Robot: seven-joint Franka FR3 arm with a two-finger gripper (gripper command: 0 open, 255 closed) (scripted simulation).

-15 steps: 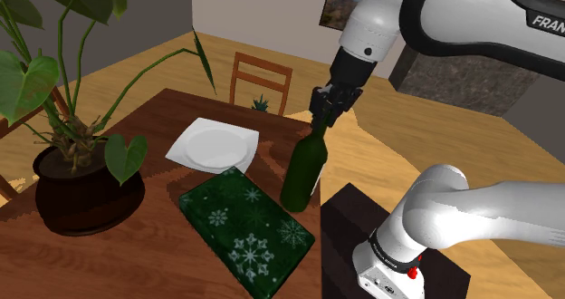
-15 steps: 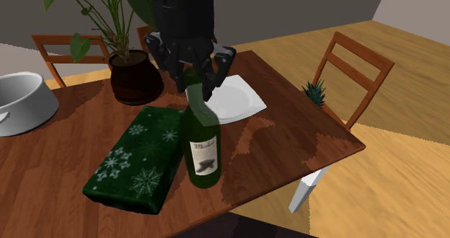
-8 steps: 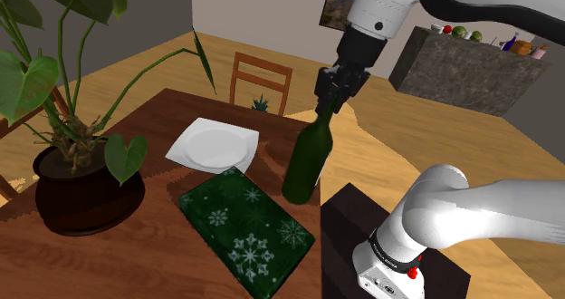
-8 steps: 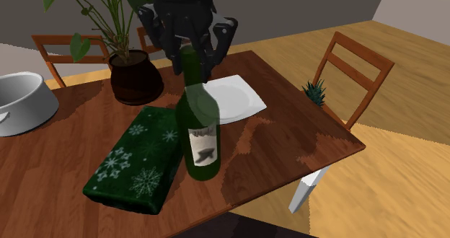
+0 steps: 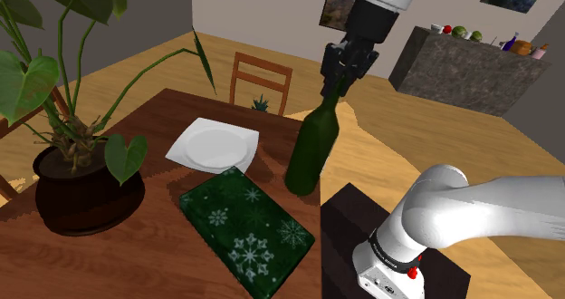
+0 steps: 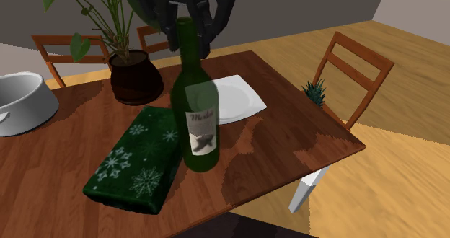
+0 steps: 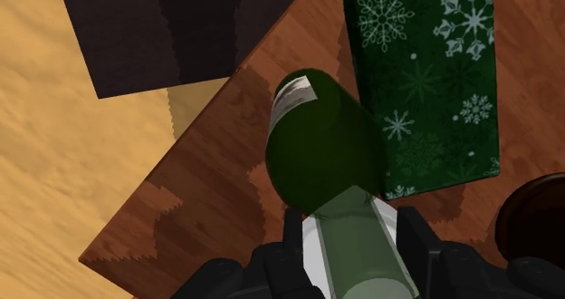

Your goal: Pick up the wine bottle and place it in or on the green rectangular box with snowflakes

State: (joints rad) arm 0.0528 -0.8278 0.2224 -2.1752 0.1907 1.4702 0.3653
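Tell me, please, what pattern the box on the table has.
The box is dark green with pale snowflakes, clearest in the wrist view.

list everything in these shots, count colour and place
bottle: 1, dark green, clasped at the neck, beside the box
box: 1, green with white snowflakes, flat on the table
plate: 1, white, on the table past the box
plant: 1, green leaves in a dark pot, on the table
bowl: 1, grey, at the second exterior view's left edge
chairs: 3, brown, around the table
small plant: 1, green, by one chair
table: 1, brown wood
counter: 1, grey, with small items on top, far back
pictures: 2, on the back wall
stand: 1, black, by the table
arm: 1, white
gripper: 1, black, shut on the bottle's neck
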